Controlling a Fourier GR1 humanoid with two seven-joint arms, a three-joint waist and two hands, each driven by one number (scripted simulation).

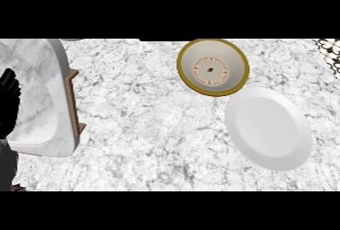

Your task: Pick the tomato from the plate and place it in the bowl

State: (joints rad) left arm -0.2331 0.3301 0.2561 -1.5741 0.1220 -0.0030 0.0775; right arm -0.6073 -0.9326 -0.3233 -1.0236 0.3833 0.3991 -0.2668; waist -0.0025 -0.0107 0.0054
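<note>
Head view: we see white plate (pixel 269 130) bare, just below-right of gold-rimmed bowl (pixel 213 66); left hand (pixel 8 90) far left, grip can't tell.

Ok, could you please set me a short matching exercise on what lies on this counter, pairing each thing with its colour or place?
Things:
1. bowl
2. plate
3. left hand
4. counter

Descriptions:
A. plain white, at the view's right, just below the bowl
B. grey-white marble, under everything
C. gold rim, a patterned ring inside, at the top of the view
D. black, at the view's left edge

Pairs: 1-C, 2-A, 3-D, 4-B
</note>
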